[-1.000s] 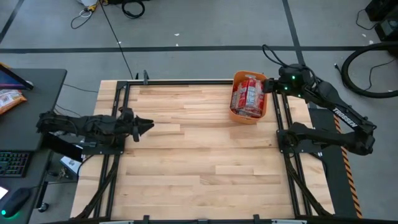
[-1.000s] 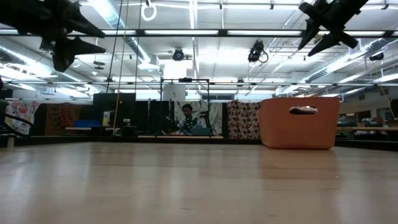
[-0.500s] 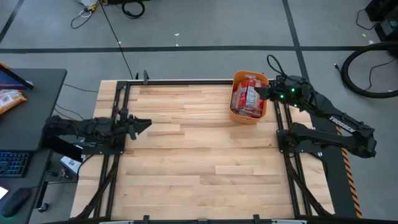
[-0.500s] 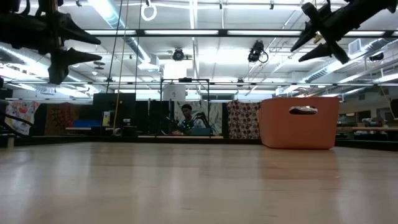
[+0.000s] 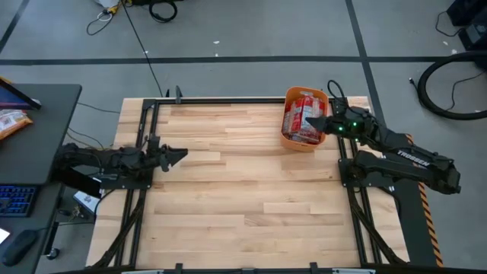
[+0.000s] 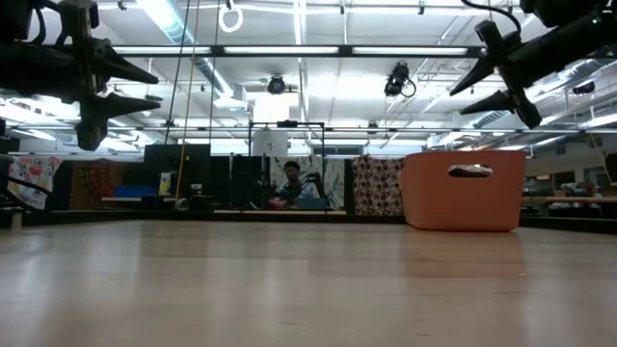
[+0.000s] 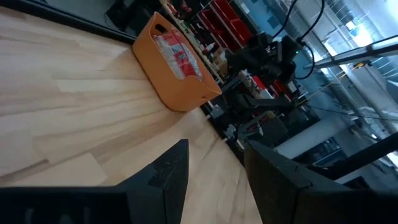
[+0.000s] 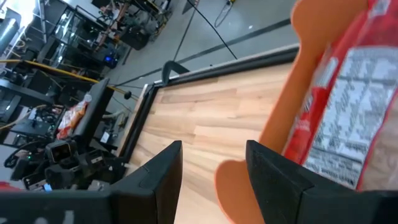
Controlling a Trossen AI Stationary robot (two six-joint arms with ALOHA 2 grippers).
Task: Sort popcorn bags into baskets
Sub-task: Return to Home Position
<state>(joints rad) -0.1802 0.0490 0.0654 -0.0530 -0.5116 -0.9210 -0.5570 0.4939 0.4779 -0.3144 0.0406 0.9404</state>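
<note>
Right gripper [image 5: 325,124]: fingers spread, empty, raised at 3 o'clock of the orange plastic rectangular bin [image 5: 301,146]. The bin stands at 1 o'clock on the light wooden table [image 5: 243,190], long axis 12-to-6. The red popcorn bags [image 5: 305,114] inside are aligned likewise. Left gripper [image 5: 183,154]: spread, empty, at 9 o'clock.

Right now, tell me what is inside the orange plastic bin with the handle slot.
Red popcorn bags with white label panels fill the orange plastic bin, packed close together. Anything beneath them, and the bin's floor, is covered, so I cannot count them.
</note>
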